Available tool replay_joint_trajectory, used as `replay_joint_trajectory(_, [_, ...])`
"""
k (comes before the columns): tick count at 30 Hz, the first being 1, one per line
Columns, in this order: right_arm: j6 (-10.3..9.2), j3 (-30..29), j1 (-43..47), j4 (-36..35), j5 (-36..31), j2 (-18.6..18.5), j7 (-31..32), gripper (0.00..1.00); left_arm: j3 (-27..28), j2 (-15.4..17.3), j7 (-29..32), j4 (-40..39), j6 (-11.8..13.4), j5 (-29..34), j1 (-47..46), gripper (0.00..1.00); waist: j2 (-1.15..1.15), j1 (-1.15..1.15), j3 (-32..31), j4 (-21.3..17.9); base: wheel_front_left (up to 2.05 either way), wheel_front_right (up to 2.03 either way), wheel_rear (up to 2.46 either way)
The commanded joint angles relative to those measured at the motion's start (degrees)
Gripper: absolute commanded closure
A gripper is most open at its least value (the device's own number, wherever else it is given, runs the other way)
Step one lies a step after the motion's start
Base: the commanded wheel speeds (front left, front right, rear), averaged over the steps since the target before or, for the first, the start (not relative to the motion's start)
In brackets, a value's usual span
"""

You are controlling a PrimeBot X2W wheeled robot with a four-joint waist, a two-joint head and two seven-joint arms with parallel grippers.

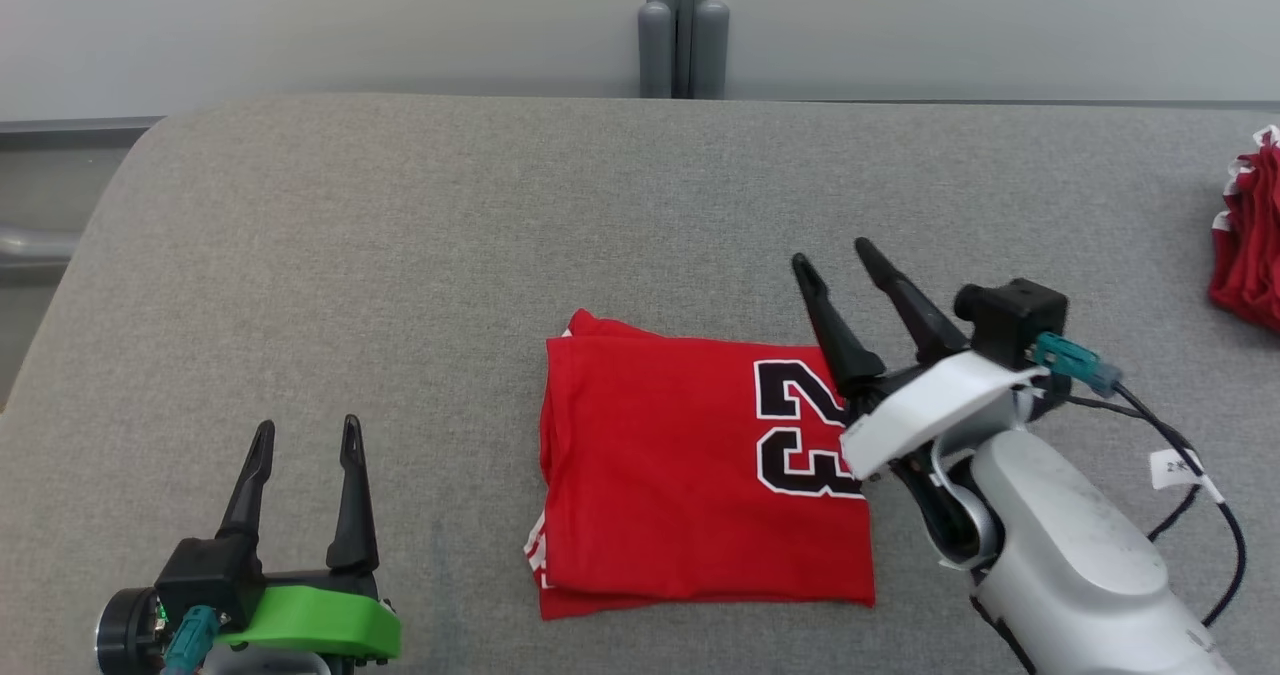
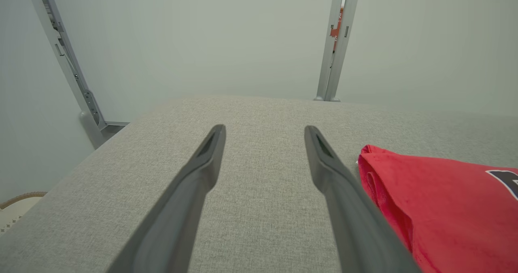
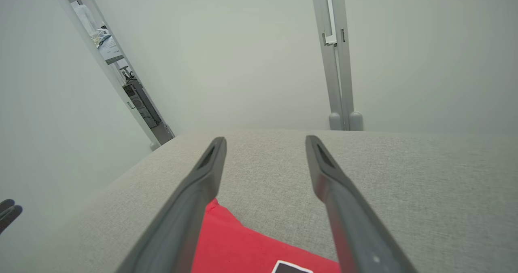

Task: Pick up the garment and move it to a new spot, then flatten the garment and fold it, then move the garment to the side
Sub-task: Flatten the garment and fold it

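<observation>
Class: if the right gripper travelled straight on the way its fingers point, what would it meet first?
Probably the pale wall panel beyond the grey cushion, left of the grey post. Depth is unclear.

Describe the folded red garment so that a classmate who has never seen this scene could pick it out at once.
Start with the wide grey padded surface. Near its middle lies the folded red garment, a neat flat rectangle. Unlike the crumpled red heap at the far right edge, it shows a black number 23 outlined in white.
</observation>
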Motion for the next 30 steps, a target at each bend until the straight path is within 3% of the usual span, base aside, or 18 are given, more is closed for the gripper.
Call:
replay_joint_trajectory(1, [-0.04,-2.24,2.22,-1.73,-1.39,-0.92,-0.14,0.00,0.45,0.11,0.00,-0.18,-0.28,0.29,0.83,0.00,0.00,0.00,-0.73,-1.11,0.00,0.00,0.00])
replay_joint_trajectory(6, [-0.04,-8.92,8.58,-6.75,-4.26,-2.95,-0.15,0.00,1.05,0.10,0.01,-0.44,-0.19,0.57,1.65,0.00,0.00,0.00,-1.61,-3.05,0.00,0.00,0.00])
replay_joint_trajectory(13, [-0.04,-14.78,16.19,-12.25,-7.63,-3.08,-0.14,0.00,2.53,0.11,0.00,-0.31,-0.41,1.60,2.65,0.00,0.00,0.00,-2.93,-5.49,0.00,0.00,0.00])
replay_joint_trajectory(30, [-0.04,-21.73,27.90,-19.37,-14.42,-0.05,-0.15,0.00,4.21,0.11,0.01,0.77,-0.59,3.86,3.58,0.00,0.00,0.00,-5.27,-8.40,0.00,0.00,0.00])
